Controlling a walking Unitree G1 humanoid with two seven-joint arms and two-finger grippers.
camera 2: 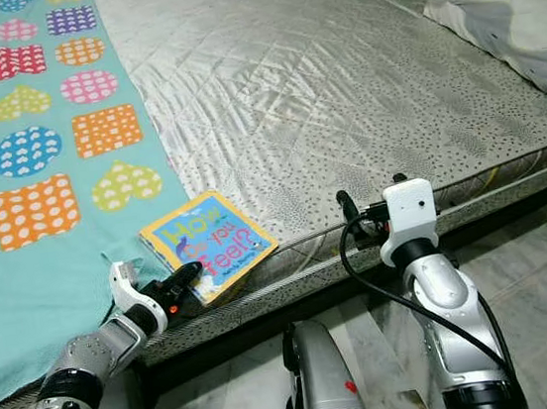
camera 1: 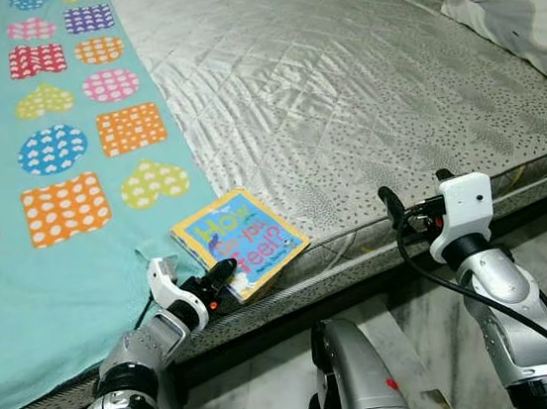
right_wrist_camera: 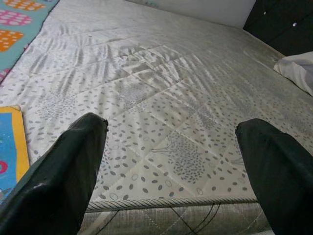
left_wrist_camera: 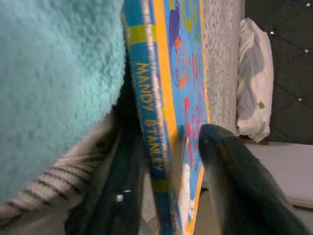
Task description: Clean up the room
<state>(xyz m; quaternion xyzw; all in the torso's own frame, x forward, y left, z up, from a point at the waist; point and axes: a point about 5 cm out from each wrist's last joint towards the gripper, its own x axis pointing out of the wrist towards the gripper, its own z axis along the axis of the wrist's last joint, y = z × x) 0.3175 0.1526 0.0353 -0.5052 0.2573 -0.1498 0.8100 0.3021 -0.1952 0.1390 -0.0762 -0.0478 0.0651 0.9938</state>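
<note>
Book: we see the board book (camera 1: 241, 242) flat at the mattress (camera 1: 359, 84) near edge, just beside the teal blanket (camera 1: 35, 294), at 6 o'clock of the bed.
Left gripper: ours (camera 1: 224, 276) pinches the book's near corner, one finger (left_wrist_camera: 234, 186) on its cover.
Right gripper: ours (right_wrist_camera: 171, 161) hovers spread wide over the mattress edge, at 3 o'clock from the book.
Pillow: white one (camera 1: 519, 5) at 2 o'clock.

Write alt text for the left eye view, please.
The left gripper closes on the near corner of a children's book at the mattress edge, beside a turquoise patterned blanket. The right gripper hovers open at the same edge.
</note>
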